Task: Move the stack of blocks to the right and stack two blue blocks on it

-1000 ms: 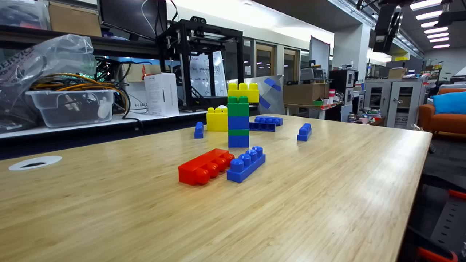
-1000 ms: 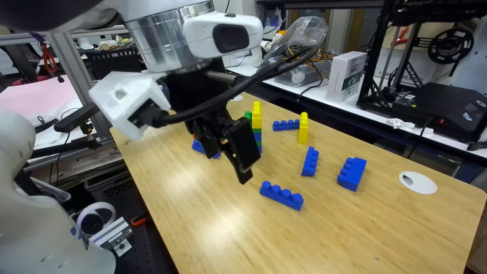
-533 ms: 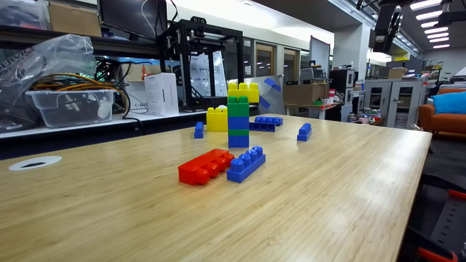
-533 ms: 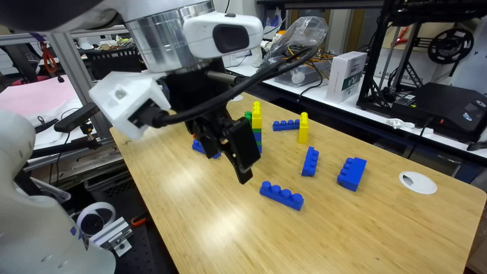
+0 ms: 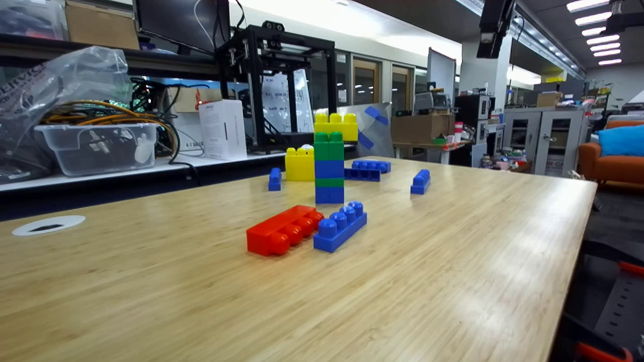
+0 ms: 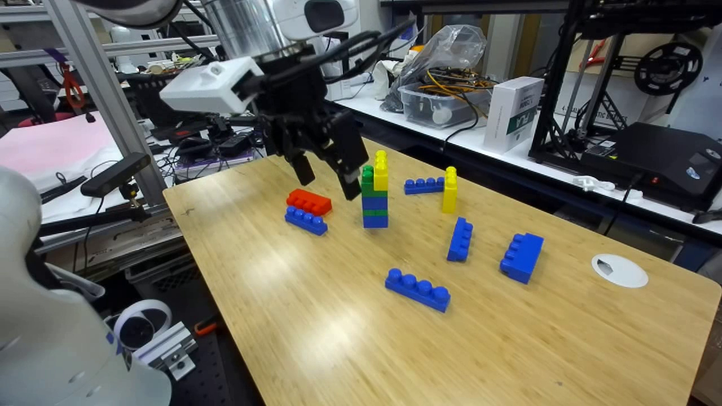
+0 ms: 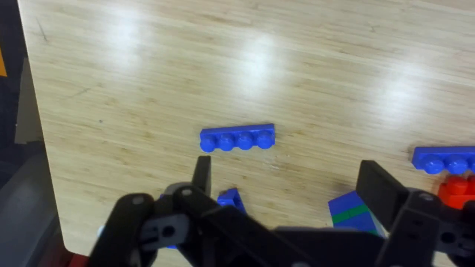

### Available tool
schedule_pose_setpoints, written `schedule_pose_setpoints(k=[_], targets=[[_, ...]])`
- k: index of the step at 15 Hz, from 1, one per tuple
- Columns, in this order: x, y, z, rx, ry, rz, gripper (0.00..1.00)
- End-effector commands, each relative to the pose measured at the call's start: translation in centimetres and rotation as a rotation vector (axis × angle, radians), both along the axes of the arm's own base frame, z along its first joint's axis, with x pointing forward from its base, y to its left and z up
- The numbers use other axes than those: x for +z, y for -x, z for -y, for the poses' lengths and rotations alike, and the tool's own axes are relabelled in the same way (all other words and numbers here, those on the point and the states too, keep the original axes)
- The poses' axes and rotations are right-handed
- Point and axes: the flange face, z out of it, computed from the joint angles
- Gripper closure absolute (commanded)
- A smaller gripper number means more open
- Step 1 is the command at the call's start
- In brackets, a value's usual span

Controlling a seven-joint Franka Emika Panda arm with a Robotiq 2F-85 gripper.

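With its jaws wide apart, the gripper hangs higher than the upright stack of blocks, around which lie blue blocks and one red brick.

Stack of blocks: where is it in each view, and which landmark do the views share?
In an exterior view: stack near centre.
In an exterior view: stack just right of centre.
Wrist view: stack lower right, partly behind the hand.
Shared landmark: red brick, cut off at the wrist view's right edge.
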Motion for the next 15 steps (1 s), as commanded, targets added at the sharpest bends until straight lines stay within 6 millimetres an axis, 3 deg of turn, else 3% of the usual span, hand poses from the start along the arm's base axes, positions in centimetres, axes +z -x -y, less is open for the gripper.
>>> schedule_pose_setpoints(k=[1,6,10,15], targets=[[0.5,-1.6,-4.0,0.053,-0.022,0.019,0.00],[0.1,-4.0,-10.5,0.224,-0.059,0.023,0.00],[-1.6,-5.9,-15.3,0.473,-0.059,0.017,0.00],[-4.3,-7.3,-19.5,0.759,-0.060,-0.051,0.00]])
